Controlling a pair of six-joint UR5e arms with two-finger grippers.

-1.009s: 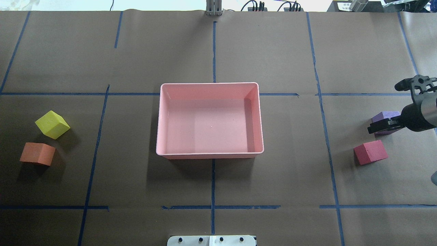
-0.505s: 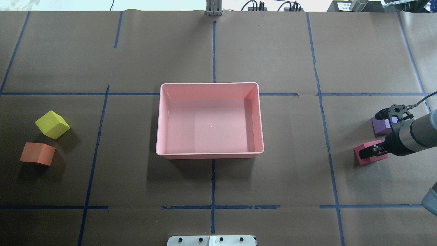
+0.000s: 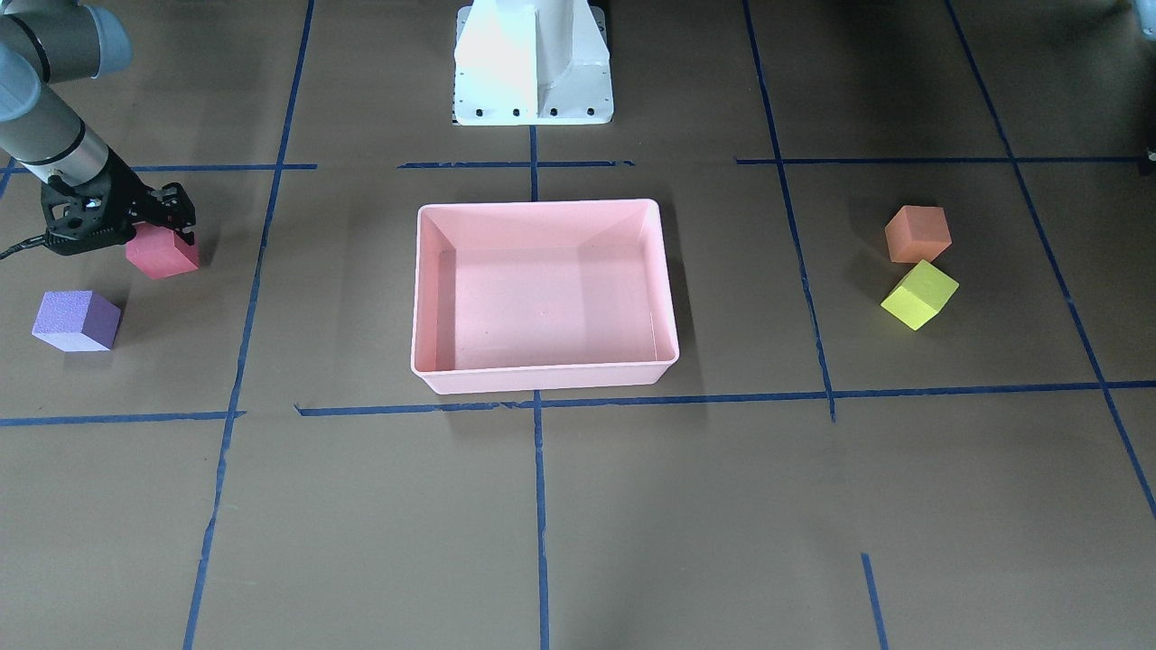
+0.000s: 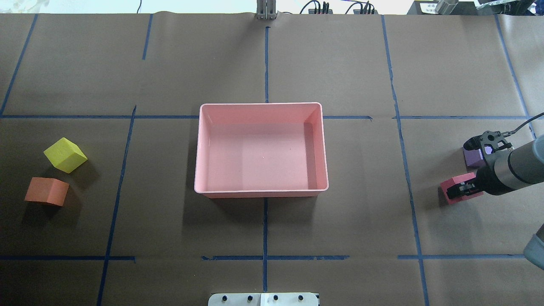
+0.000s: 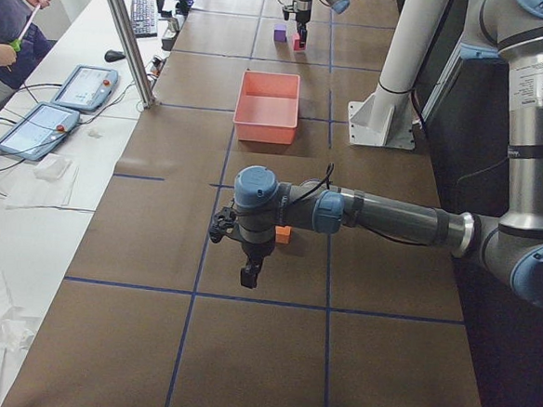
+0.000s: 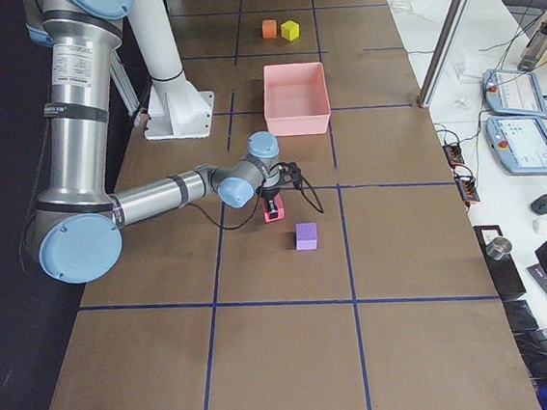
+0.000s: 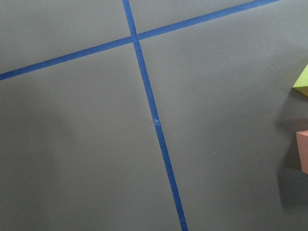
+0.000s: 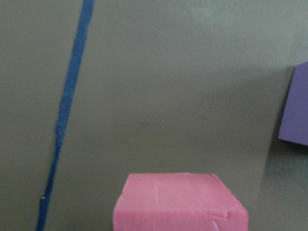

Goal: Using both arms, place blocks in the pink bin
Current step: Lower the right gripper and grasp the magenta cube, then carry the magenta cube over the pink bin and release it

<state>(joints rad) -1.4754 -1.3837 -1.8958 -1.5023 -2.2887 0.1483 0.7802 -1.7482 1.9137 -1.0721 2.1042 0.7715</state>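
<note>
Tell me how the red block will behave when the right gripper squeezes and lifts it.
The red block looks matte and foam-like, so it probably dents slightly under the right gripper and grips without slipping. It is likely light for its size. Flat-faced and resting squarely on the table, it should slide rather than roll if nudged.

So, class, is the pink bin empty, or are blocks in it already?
Empty. The pink bin's floor is bare; the yellow block, orange block, red block and purple block all sit on the table outside it.
</note>
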